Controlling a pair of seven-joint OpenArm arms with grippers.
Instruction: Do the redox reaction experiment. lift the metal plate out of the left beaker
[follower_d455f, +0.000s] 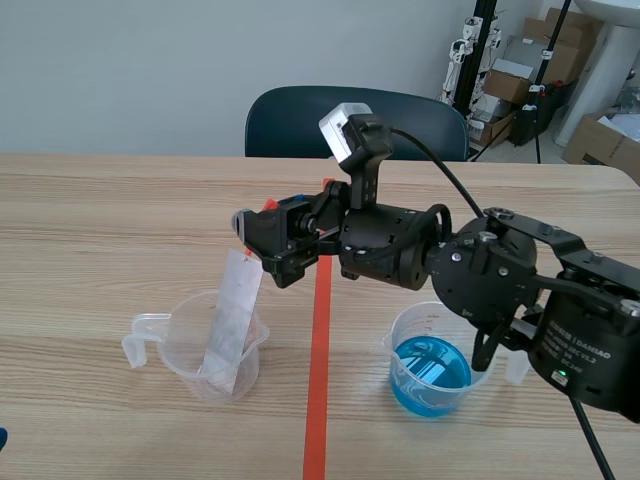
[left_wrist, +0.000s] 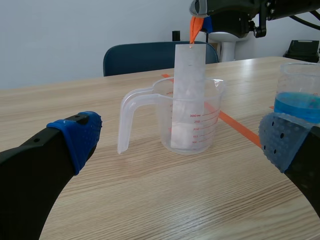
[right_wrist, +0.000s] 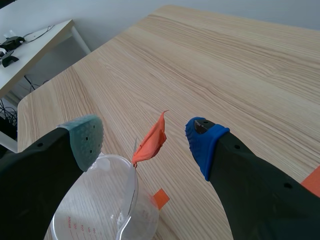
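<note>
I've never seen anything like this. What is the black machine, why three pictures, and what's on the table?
These are two black robot arms, each ending in a two-fingered hand with soft dotted pads. The wide picture is shot from between the arms; the other two come from cameras on the wrists, looking past each arm's own fingers. On the wooden table two clear beakers stand either side of an orange tape line: the left beaker holds a leaning metal plate with an orange tab on top, the right beaker blue liquid. The right hand is above the left beaker, open, the tab between its fingers but not pinched. The left hand, also open, faces that beaker. Nothing is held.
</note>
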